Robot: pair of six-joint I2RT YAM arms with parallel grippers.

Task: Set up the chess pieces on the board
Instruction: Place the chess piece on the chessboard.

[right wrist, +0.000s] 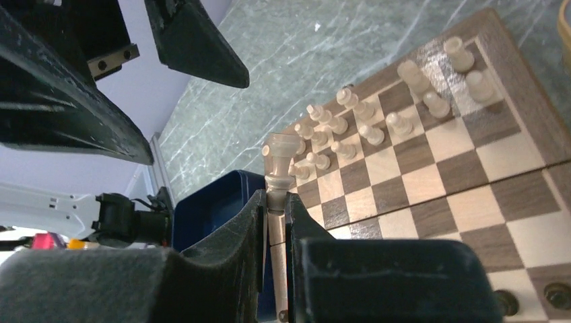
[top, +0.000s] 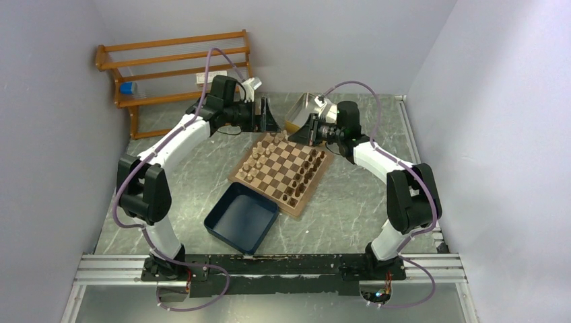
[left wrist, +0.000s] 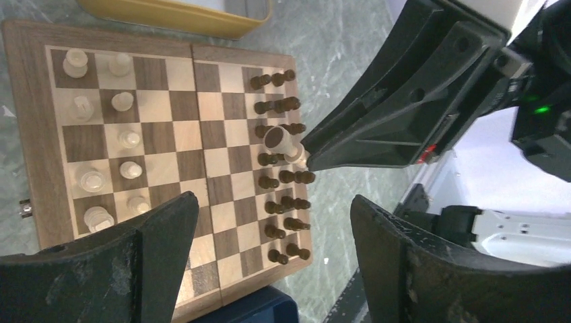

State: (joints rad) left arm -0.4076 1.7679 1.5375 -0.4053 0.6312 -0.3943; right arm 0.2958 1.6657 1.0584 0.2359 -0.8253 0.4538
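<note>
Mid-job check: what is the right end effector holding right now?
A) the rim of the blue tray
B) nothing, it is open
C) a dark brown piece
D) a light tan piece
D: the right wrist view shows the right end effector shut on a light tan chess piece, clamped by its stem with the head sticking out.

Navy blue tray [top: 241, 217] near centre, wooden rack [top: 176, 70] far left (blue-capped tube [top: 128, 88] on it), shiny tin [top: 297, 113] far, grey-green marbled table [top: 350, 215].

No legible text, labels or numbers anywhere, possibly through blur.
</note>
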